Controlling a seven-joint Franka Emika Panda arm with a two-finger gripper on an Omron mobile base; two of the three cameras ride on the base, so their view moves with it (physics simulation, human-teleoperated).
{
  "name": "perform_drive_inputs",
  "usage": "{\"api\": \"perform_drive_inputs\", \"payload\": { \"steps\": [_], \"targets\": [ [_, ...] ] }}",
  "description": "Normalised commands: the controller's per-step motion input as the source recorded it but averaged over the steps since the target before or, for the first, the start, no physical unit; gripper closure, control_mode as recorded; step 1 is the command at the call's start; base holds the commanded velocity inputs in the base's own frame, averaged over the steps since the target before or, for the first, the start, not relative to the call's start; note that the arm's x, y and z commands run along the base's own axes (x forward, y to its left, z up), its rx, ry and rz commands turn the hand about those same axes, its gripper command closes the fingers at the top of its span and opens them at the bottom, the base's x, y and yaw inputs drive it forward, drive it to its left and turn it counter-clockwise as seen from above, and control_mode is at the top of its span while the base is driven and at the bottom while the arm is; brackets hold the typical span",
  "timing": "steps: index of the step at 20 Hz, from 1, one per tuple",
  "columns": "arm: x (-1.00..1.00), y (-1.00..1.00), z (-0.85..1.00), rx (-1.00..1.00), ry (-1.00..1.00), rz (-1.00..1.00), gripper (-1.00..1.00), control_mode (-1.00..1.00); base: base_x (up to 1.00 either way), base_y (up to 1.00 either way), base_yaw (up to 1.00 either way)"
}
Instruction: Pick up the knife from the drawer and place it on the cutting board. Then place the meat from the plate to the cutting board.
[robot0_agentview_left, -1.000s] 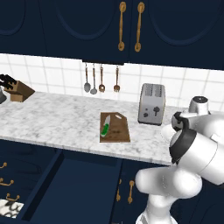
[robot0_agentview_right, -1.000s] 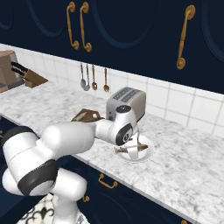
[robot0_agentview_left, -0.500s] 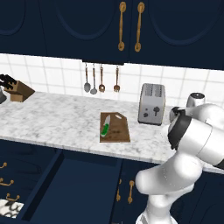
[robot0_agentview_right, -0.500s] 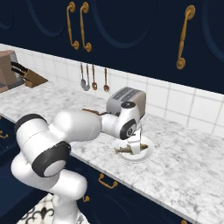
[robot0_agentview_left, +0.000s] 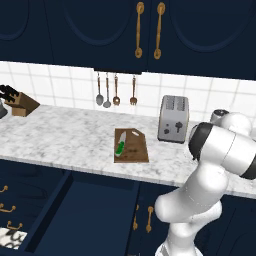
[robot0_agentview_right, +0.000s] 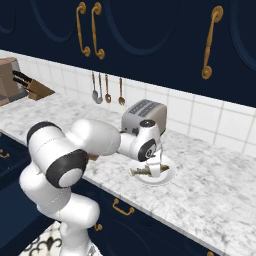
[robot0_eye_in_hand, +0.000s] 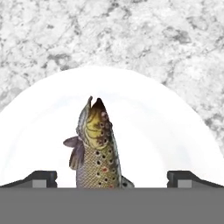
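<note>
The jaws (robot0_eye_in_hand: 112, 177) stand wide open, empty, straddling the fish (robot0_eye_in_hand: 95, 148) on the plate (robot0_eye_in_hand: 175, 131); its slick, tapering body could slip out on closing.

1. The small knife with a bright green handle and short pale blade (robot0_agentview_left: 120, 147) lies flat on the left part of the board, running along its length.
2. The brown wooden rectangular cutting board with one cut corner (robot0_agentview_left: 134, 146) lies flat on the grey marbled counter, left of the toaster.
3. The wide, deep, dark navy-blue drawer (robot0_agentview_left: 95, 215) stands pulled out below the counter's edge, under the board.
4. The round white plate with a shallow rim (robot0_agentview_right: 167, 175) rests on the counter right of the toaster.
5. The meat, a brown speckled fish with a yellowish back (robot0_eye_in_hand: 97, 148), lies on the plate, around its middle.
</note>
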Motion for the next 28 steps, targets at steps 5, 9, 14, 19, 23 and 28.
{"api": "perform_drive_inputs", "payload": {
  "steps": [5, 9, 14, 19, 23, 28],
  "targets": [
    [0.18, 0.00, -0.22, 0.00, 0.00, 0.01, -1.00, -1.00, 0.00, 0.00, 0.00],
    [0.23, 0.00, -0.19, 0.00, 0.00, 0.04, -1.00, -1.00, 0.00, 0.00, 0.00],
    [0.01, 0.00, -0.32, 0.01, 0.01, 0.06, -1.00, -1.00, 0.00, 0.00, 0.00],
    [0.00, 0.10, -0.36, 0.00, 0.04, 0.04, 1.00, -1.00, 0.00, 0.00, 0.00],
    [-0.21, 0.00, -0.01, 0.02, 0.00, 0.05, 1.00, -1.00, 0.00, 0.00, 0.00],
    [-0.85, 0.04, 0.63, 0.01, -0.11, 0.00, 1.00, -1.00, 0.00, 0.00, 0.00]
  ]
}}
